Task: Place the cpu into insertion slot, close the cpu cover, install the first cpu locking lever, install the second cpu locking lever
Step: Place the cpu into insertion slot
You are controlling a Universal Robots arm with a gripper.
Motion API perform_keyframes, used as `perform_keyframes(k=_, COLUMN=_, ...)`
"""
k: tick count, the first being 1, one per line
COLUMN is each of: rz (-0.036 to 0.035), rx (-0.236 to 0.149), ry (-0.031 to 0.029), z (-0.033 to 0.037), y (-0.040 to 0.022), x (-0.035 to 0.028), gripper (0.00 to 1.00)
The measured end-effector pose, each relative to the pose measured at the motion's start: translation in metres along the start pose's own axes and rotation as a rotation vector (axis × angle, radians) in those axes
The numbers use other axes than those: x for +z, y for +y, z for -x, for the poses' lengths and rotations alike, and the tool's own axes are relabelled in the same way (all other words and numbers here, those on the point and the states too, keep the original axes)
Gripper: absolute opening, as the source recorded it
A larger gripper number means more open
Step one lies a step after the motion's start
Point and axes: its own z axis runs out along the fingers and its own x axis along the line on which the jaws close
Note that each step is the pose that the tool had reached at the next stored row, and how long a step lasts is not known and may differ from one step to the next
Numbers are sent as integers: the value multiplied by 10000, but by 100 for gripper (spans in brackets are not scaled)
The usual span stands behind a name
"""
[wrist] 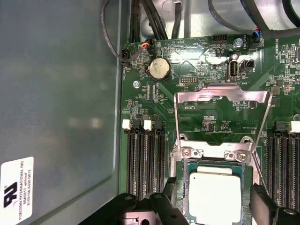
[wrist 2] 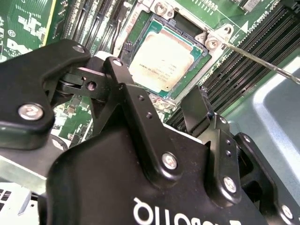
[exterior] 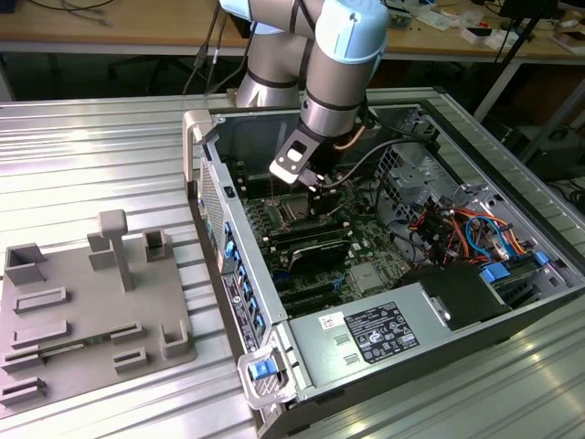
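Silver cpu cover point(wrist: 222, 95) lies swung back, leaving the cpu point(wrist: 215, 190) exposed in the insertion slot point(wrist: 213, 153); my gripper point(wrist 2: 158, 86) hovers above, spread and empty.

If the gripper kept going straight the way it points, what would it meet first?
The gripper would probably meet the cpu, seated in the insertion slot; the cpu cover lies swung back, off that line. Depth is uncertain.

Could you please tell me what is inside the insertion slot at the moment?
The cpu lies flat inside the insertion slot, grey top up, with the cpu cover standing open, clear of it. Whatever lies beneath the chip is covered by it.
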Motion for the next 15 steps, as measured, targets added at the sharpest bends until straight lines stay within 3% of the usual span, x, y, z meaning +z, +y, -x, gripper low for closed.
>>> perform_keyframes(k=5, rz=-1, rx=0, ry=-2, z=0, y=0, x=-3, gripper=55)
perform_keyframes(k=7, rz=-2, rx=0, ry=-2, z=0, y=0, x=-4, gripper=42)
perform_keyframes(k=15, rz=-1, rx=-14, ry=-1, z=35, y=-6, x=-3, gripper=42)
